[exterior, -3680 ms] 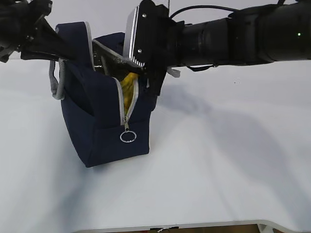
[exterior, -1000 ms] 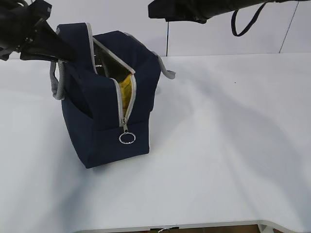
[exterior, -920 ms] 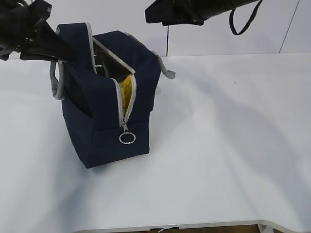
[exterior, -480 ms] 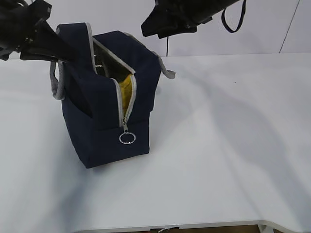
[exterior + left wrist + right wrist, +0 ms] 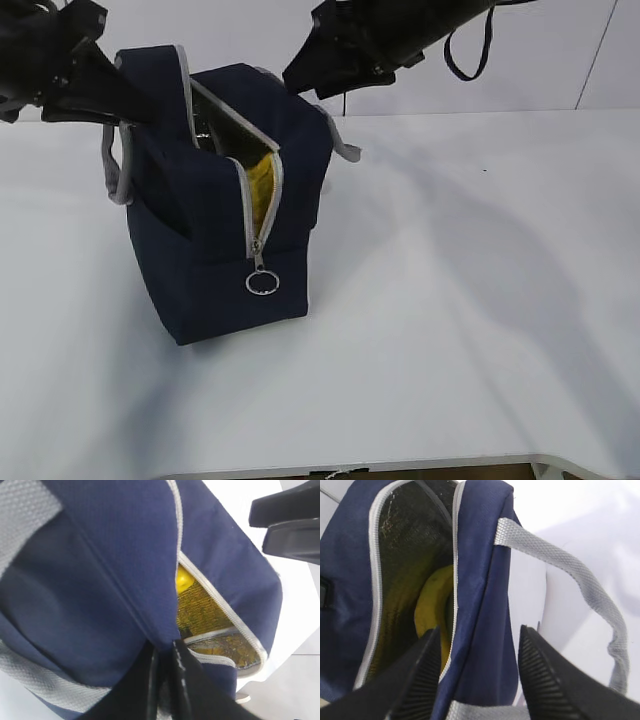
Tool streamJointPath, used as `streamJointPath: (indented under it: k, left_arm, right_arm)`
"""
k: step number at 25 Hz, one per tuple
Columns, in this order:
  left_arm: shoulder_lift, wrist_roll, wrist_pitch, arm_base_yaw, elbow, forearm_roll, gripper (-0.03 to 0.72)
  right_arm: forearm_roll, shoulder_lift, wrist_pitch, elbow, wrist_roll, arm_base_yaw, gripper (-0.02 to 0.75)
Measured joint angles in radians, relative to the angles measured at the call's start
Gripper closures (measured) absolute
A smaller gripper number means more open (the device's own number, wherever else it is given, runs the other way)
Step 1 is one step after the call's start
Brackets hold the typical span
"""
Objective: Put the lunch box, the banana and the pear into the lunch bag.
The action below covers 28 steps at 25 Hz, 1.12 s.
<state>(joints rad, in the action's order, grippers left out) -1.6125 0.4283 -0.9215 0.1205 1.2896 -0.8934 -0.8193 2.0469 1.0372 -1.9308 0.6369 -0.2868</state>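
Right wrist view, banana (image 5: 432,612) inside lunch bag (image 5: 480,590), below open right tool (image 5: 477,680)

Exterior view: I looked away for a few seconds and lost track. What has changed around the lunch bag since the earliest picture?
The right gripper, which was down at the lunch bag mouth, lifted clear, then came back down toward the bag's top; it is open and holds nothing. Unchanged: the left gripper stays shut on the bag's flap, the bag is unzipped and has not moved, and yellow fruit lies inside.
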Motion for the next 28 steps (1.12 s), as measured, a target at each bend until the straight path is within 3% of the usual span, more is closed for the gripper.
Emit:
streamJointPath:
  k: [10,17,20,28]
  left_arm:
    - [0.0,0.0,0.006,0.0,0.0,0.0,0.691]
    - [-0.002,0.0,0.008,0.0,0.0,0.0,0.691]
    - [-0.002,0.004,0.013,0.0,0.0,0.0,0.691]
    - [-0.002,0.012,0.021,0.0,0.0,0.0,0.691]
  right_arm:
    - [-0.049,0.041,-0.014,-0.002,0.001,-0.002,0.328]
    - [-0.053,0.041,-0.018,-0.002,0.03,-0.002,0.384]
    - [-0.055,0.041,-0.018,-0.002,0.07,-0.002,0.439]
    - [-0.056,0.041,-0.002,-0.002,0.241,-0.006,0.71]
